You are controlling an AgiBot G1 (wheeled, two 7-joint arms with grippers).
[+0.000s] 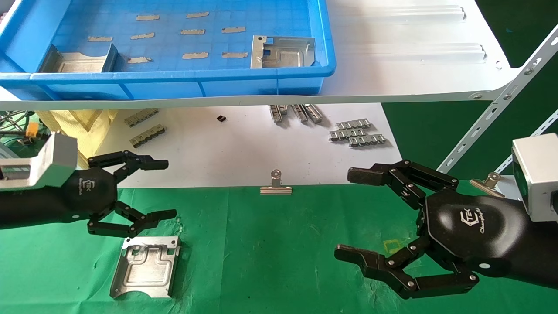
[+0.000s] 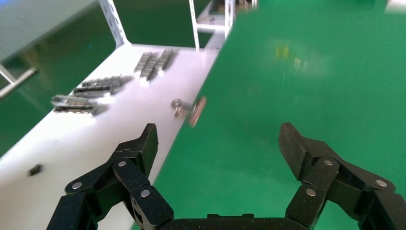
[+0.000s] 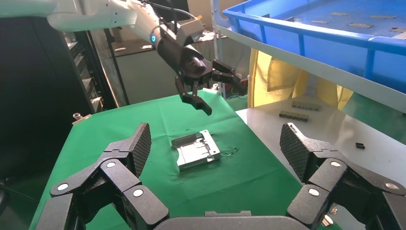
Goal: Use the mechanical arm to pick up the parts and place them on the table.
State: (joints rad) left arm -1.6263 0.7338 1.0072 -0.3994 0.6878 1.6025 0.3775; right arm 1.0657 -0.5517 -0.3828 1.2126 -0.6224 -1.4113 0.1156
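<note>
The fingers (image 1: 154, 165) of the left gripper (image 1: 163, 189) are spread wide and empty above the table (image 1: 279, 244), just beyond one part (image 1: 146, 267) lying flat on the green cloth and apart from it; two further parts (image 1: 282, 51) remain in the blue bin (image 1: 183, 80) on the white shelf (image 1: 418, 65). The right gripper (image 1: 348, 213) hangs parked over the table's right side, fingers likewise spread and holding nothing. Risk, as judged: reaching up for the bin may strike the shelf's front edge or bin wall, and a thin flat tray can slip from a shallow pinch.
</note>
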